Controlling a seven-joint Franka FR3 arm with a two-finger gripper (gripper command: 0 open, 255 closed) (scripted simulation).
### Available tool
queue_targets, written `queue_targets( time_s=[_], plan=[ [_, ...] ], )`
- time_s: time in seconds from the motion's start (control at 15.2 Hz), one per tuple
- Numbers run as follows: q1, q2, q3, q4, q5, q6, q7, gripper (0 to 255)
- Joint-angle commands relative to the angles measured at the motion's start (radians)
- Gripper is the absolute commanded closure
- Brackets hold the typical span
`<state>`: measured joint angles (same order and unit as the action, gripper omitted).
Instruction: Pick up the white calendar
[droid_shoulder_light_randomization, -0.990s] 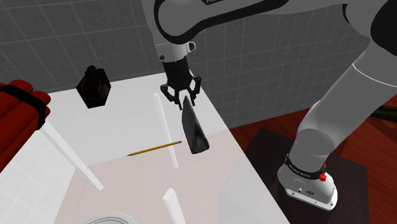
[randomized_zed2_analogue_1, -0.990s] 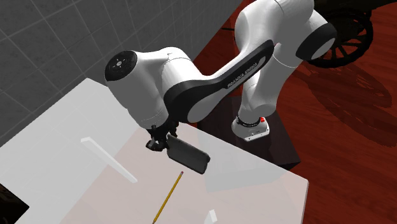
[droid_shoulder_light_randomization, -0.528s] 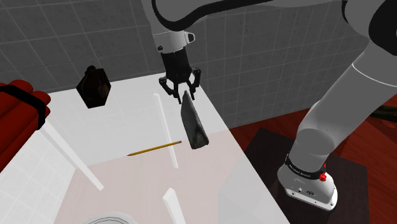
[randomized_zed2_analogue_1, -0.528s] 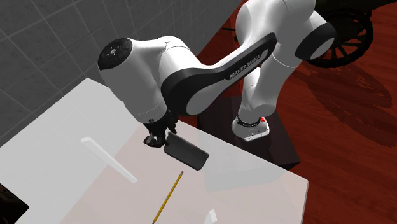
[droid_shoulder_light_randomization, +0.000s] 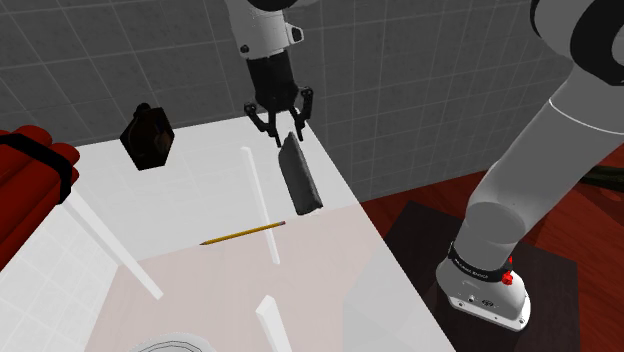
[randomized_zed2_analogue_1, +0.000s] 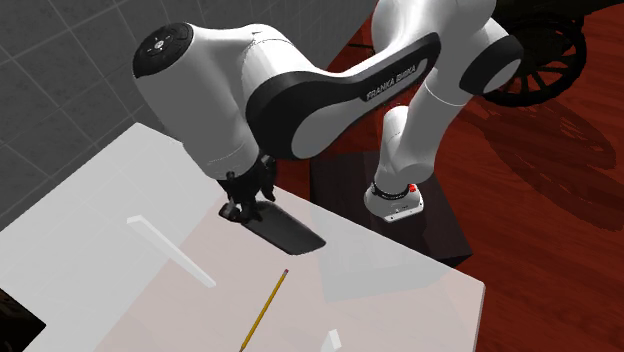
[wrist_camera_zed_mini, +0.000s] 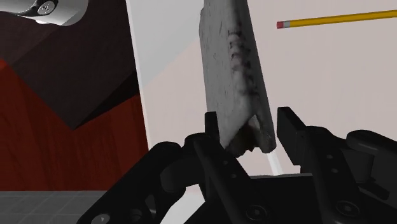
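The calendar (droid_shoulder_light_randomization: 298, 180) is a flat slab that looks dark in both exterior views and mottled grey-white in the wrist view (wrist_camera_zed_mini: 232, 70). It hangs slanted above the white table (droid_shoulder_light_randomization: 200, 290), near the table's edge on the shoulder view's right. My gripper (droid_shoulder_light_randomization: 283, 135) is shut on its upper end. In the second exterior view the gripper (randomized_zed2_analogue_1: 243, 207) holds the calendar (randomized_zed2_analogue_1: 285, 230) clear of the tabletop. The wrist view has the black fingers (wrist_camera_zed_mini: 213, 127) clasping the slab's near end at the gripper (wrist_camera_zed_mini: 251, 127).
A yellow pencil (droid_shoulder_light_randomization: 243, 233) lies on the table below the calendar. Thin white bars (droid_shoulder_light_randomization: 110, 245) lie across the surface. A dark bag-like object (droid_shoulder_light_randomization: 148, 137) sits at the back, red cylinders (droid_shoulder_light_randomization: 30, 170) at the shoulder view's left, and a round rim (droid_shoulder_light_randomization: 170, 345) at the front.
The gripper has risen and moved toward the back wall with the calendar in it. The calendar now hangs higher above the table. The pencil has not moved.
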<state>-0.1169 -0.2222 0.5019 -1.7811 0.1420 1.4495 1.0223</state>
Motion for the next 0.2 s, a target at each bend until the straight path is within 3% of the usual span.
queue_targets(
  time_s=[0.0,0.13],
  plan=[
    [-0.002,0.006,-0.001,0.034,-0.003,-0.028,0.002,255],
    [-0.002,0.007,-0.001,0.037,-0.003,-0.03,0.002,255]
  ],
)
